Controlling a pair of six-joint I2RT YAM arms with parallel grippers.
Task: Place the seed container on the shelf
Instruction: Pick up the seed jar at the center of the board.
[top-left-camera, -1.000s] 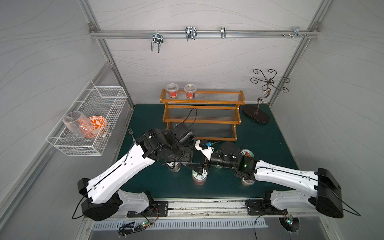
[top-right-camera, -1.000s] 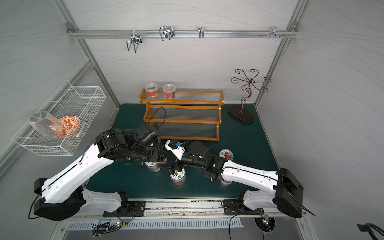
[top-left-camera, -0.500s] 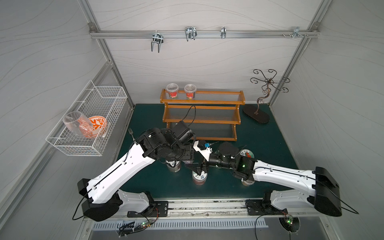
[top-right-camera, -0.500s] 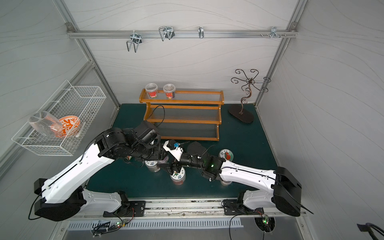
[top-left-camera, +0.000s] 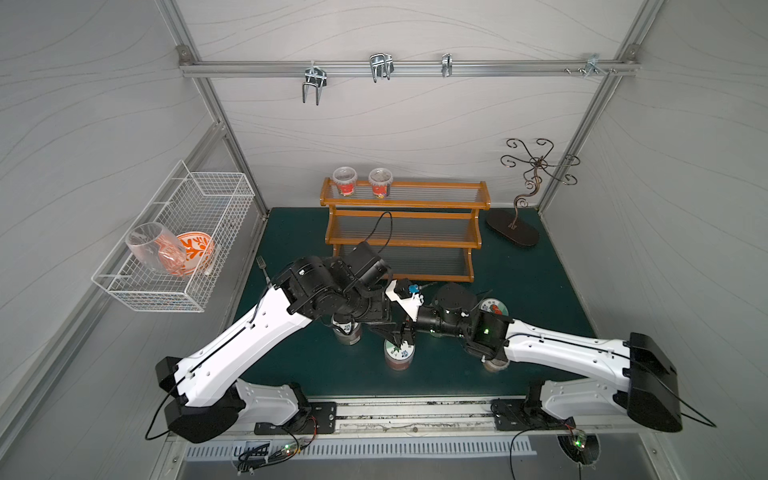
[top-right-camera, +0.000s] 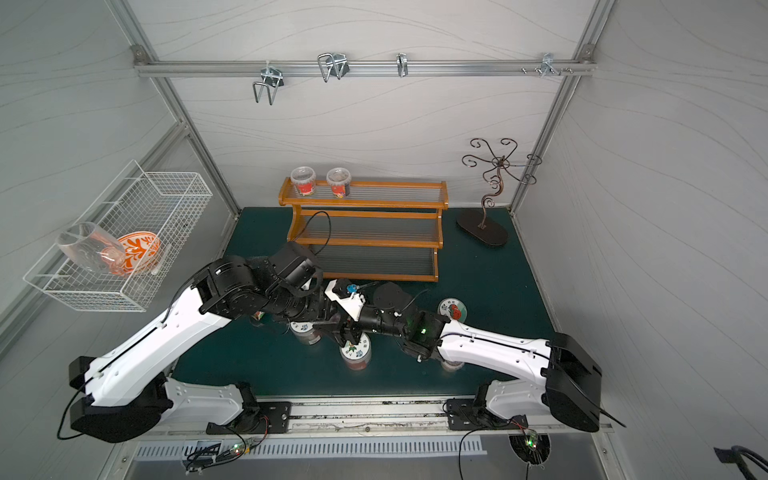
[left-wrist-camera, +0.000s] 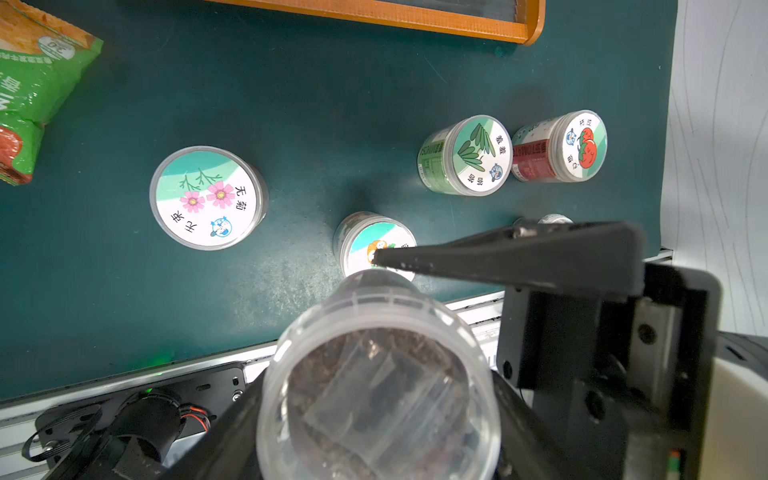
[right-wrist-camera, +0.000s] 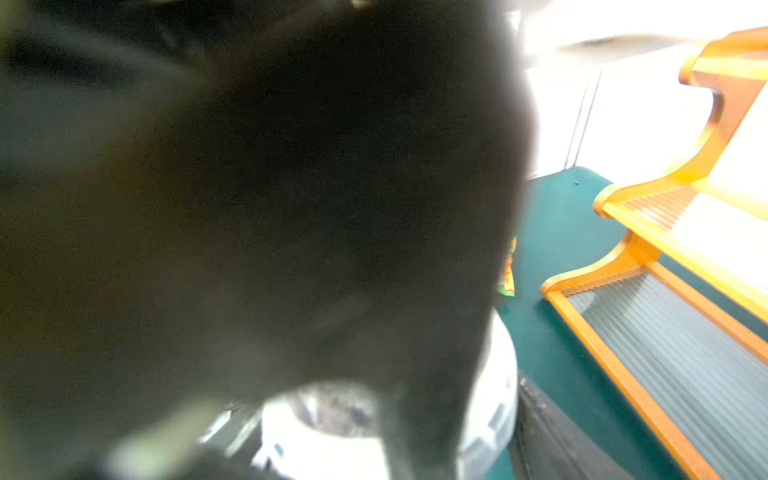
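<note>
In the left wrist view my left gripper (left-wrist-camera: 380, 382) is shut on a clear seed container (left-wrist-camera: 374, 415), whose see-through lid faces the camera and shows dark seeds. One black finger (left-wrist-camera: 519, 257) of my right gripper lies along the container's side, its tip at the far end. In both top views the two grippers (top-left-camera: 386, 324) (top-left-camera: 405, 332) meet above the mat, in front of the shelf (top-left-camera: 405, 202), and hide the container. The right wrist view is mostly blocked by a dark blur. The white container (right-wrist-camera: 324, 449) sits between the right gripper's (right-wrist-camera: 374, 436) jaws; contact is unclear.
Two red-labelled jars (top-left-camera: 345, 181) (top-left-camera: 380, 183) stand on the shelf's top tier. Several lidded jars stand on the mat: flower lid (left-wrist-camera: 208, 197), green (left-wrist-camera: 469, 156), tomato (left-wrist-camera: 569, 145), orange-marked (left-wrist-camera: 365, 239). A green bag (left-wrist-camera: 33, 91), a wire basket (top-left-camera: 178, 237) and a metal stand (top-left-camera: 515, 224) border the area.
My right gripper has slid slightly left beside the left gripper. The left arm has barely moved.
</note>
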